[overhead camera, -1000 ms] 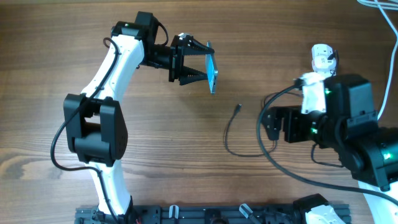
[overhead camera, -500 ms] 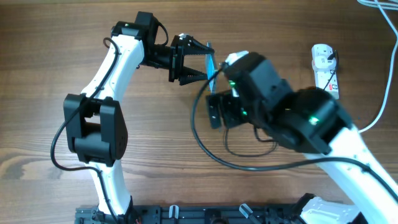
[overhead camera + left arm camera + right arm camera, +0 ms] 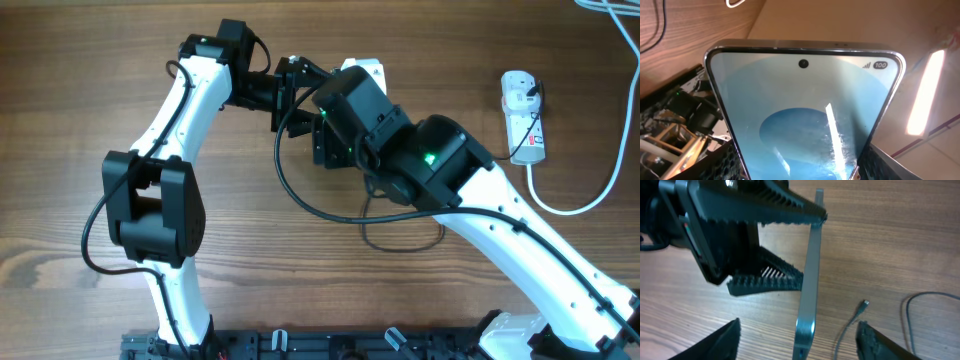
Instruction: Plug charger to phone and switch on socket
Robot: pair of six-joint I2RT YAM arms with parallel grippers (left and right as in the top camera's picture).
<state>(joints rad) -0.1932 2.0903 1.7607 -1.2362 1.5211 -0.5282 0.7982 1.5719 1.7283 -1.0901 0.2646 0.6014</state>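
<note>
My left gripper is shut on the phone and holds it on edge above the table. Its cyan-blue screen fills the left wrist view. In the overhead view the phone is hidden under my right wrist. The right wrist view shows the phone edge-on between the left gripper's ribbed fingers. My right gripper is open and empty, its jaws either side of the phone's lower end without touching. The charger's connector tip lies on the table just right of the phone; its thin black cable loops below. The socket lies far right.
A black plug sits in the socket's top outlet. The socket's thick white cord curves off to the right edge. My right arm stretches diagonally across the wooden table. The arm bases stand along the front edge.
My right arm has swung left from beside the socket to the phone, and its open jaws now straddle the phone's lower end. The left arm and phone have not moved.
</note>
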